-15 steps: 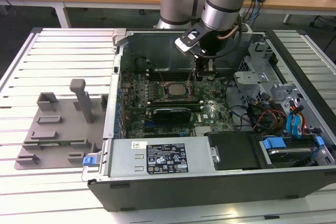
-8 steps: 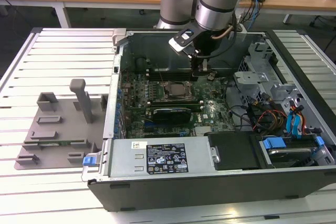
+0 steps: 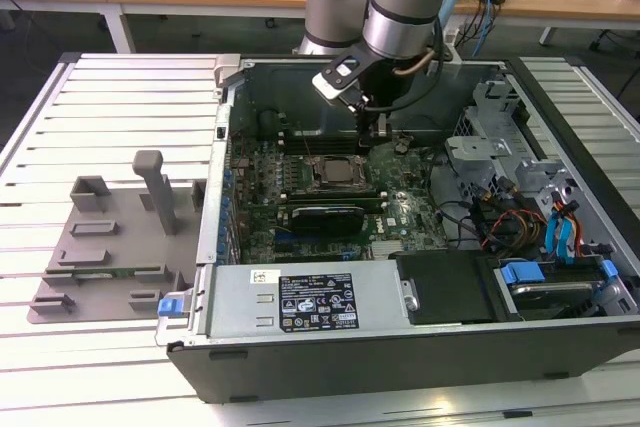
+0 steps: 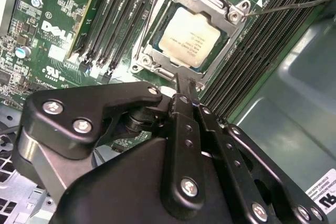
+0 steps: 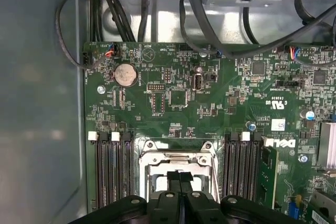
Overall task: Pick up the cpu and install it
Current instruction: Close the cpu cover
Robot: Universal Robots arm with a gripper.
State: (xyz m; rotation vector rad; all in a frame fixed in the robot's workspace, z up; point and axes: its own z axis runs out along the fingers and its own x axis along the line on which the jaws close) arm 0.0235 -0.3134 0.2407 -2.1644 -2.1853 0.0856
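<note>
Gripper [image 4: 178, 80] fingers are pinched right together, and as far as I can tell there's nothing between them. The cpu [image 4: 190, 38] sits flat in the socket [image 4: 157, 59] on the motherboard [image 4: 52, 24], just ahead of the fingertips.

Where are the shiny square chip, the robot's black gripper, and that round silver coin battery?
Shiny silver-grey square cpu [image 4: 190, 36], second wrist view: middle of its metal top.
Black gripper [image 5: 180, 176], first wrist view: where its fingertips meet.
Round silver coin battery [image 5: 126, 75], first wrist view: centre of its face.
</note>
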